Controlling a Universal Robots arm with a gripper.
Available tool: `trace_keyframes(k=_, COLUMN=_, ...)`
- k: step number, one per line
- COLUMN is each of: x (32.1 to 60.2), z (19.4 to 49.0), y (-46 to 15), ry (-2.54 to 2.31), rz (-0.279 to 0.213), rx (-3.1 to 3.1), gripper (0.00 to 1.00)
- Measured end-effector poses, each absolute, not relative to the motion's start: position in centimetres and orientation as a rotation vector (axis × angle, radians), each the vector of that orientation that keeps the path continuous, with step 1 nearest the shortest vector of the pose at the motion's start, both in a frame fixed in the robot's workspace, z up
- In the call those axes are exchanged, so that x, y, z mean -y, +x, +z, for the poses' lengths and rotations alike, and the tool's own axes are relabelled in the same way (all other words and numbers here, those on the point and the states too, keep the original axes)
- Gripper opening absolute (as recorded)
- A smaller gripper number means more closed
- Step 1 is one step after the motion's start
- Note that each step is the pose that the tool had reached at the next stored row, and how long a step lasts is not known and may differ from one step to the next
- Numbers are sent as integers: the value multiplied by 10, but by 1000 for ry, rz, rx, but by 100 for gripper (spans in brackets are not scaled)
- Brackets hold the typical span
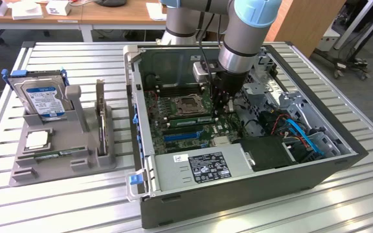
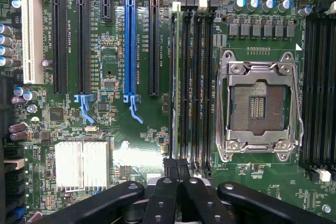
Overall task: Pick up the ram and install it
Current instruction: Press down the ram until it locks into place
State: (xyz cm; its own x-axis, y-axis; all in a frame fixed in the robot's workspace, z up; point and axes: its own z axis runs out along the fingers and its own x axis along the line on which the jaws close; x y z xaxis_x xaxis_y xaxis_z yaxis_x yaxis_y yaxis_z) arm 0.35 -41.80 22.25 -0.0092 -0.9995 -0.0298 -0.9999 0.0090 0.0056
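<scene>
Gripper [image 2: 176, 182] is shut, fingertips meeting over the long thin green RAM stick [image 2: 177, 82], which we see seated in the black memory slots [image 2: 202, 82] beside the silver CPU socket [image 2: 260, 106]. We judge it light, stiff, fragile; hold long edges.

An open computer case [image 1: 238, 194] lies on its side on a slatted metal table [image 1: 76, 204], the motherboard [image 2: 110, 66] facing up. On the board sit an empty CPU socket [image 2: 258, 106], a blue expansion slot [image 2: 130, 43], a white slot [image 2: 31, 30] and a finned heatsink [image 2: 82, 164]. At the exterior view's left, a grey holder [image 1: 57, 162] carries a hard drive [image 1: 44, 99] and what may be an expansion card [image 1: 100, 119].
</scene>
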Motion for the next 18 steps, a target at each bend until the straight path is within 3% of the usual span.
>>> trace_keyframes(k=18, x=418, z=235, y=4, ry=-2199, rz=39, rx=-2219, gripper=9)
